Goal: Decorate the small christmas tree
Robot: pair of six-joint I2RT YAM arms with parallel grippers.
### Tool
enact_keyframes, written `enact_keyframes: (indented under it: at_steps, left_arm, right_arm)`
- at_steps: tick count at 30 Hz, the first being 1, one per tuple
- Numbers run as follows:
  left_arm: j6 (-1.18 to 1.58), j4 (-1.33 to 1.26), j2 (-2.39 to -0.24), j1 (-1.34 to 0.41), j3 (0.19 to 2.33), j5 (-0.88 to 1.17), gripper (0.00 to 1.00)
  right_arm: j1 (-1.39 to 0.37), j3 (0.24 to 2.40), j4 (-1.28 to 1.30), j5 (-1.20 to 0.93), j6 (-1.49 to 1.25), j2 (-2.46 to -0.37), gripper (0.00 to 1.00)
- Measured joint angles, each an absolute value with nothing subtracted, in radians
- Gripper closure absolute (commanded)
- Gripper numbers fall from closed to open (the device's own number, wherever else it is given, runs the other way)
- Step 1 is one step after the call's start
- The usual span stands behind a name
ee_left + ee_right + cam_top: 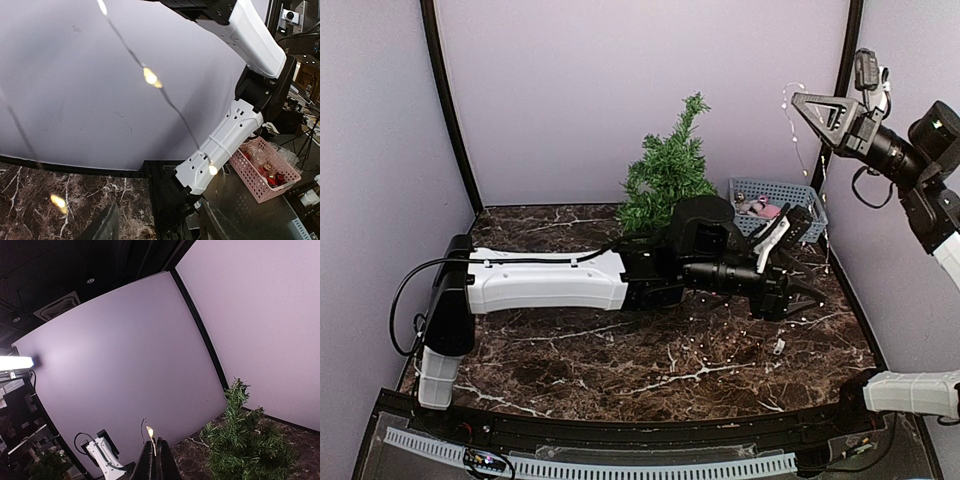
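The small christmas tree (665, 175) stands at the back of the marble table, bare of ornaments; it also shows in the right wrist view (250, 442). My right gripper (798, 100) is raised high at the right, shut (156, 450) on a string of lit fairy lights (150, 431). The string hangs down from it towards the table's right side. My left gripper (795, 265) reaches across the table to the right of the tree, open and empty (160, 225). The string (150, 77) crosses above it, apart from its fingers.
A blue-grey basket (806, 192) with small ornaments sits at the back right, just behind the left gripper. The left arm's long white link (545, 280) lies across the table's middle. A pink basket (265, 172) stands outside the enclosure. The right arm's white links (220, 145) are close by.
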State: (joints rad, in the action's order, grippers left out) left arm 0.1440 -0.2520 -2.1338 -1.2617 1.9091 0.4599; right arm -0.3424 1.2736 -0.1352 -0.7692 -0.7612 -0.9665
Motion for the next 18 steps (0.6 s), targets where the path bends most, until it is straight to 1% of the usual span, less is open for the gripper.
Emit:
enact_keyframes:
  at_steps: [4, 6, 8, 9, 10, 11, 12, 13, 14, 18]
  left_arm:
    - [0.144, -0.257, -2.145, -1.263, 1.912, 0.506, 0.45]
    - [0.144, -0.258, -2.15, -1.263, 1.916, 0.521, 0.5]
    - [0.146, -0.26, -2.151, -1.264, 1.916, 0.536, 0.61]
    - [0.149, -0.261, -2.151, -1.264, 1.916, 0.546, 0.71]
    - [0.156, -0.263, -2.151, -1.264, 1.916, 0.556, 0.76]
    - [0.164, -0.265, -2.151, -1.265, 1.916, 0.565, 0.85]
    - [0.162, -0.268, -2.151, -1.266, 1.916, 0.574, 0.9]
    - [0.17, -0.268, -2.151, -1.267, 1.916, 0.583, 0.98]
    - [0.174, -0.27, -2.151, -1.269, 1.916, 0.59, 1.0]
    - [0.176, -0.303, -2.135, -1.281, 1.877, 0.588, 1.0]
  right_arm:
    - [-0.357, 1.269, -0.135, -0.767, -0.761, -0.987, 1.0]
    - [-0.364, 1.269, -0.135, -0.766, -0.761, -0.992, 1.0]
    - [-0.368, 1.269, -0.135, -0.765, -0.761, -0.994, 1.0]
    - [-0.37, 1.269, -0.135, -0.763, -0.76, -0.994, 1.0]
    - [-0.371, 1.269, -0.135, -0.76, -0.759, -0.994, 1.0]
    - [-0.373, 1.269, -0.134, -0.755, -0.756, -0.994, 1.0]
    - [-0.374, 1.267, -0.134, -0.748, -0.752, -0.995, 1.0]
    - [-0.376, 1.261, -0.134, -0.736, -0.744, -0.994, 1.0]
    - [-0.376, 1.254, -0.133, -0.727, -0.739, -0.994, 1.0]
    - [-0.379, 1.196, -0.124, -0.678, -0.719, -0.998, 1.0]
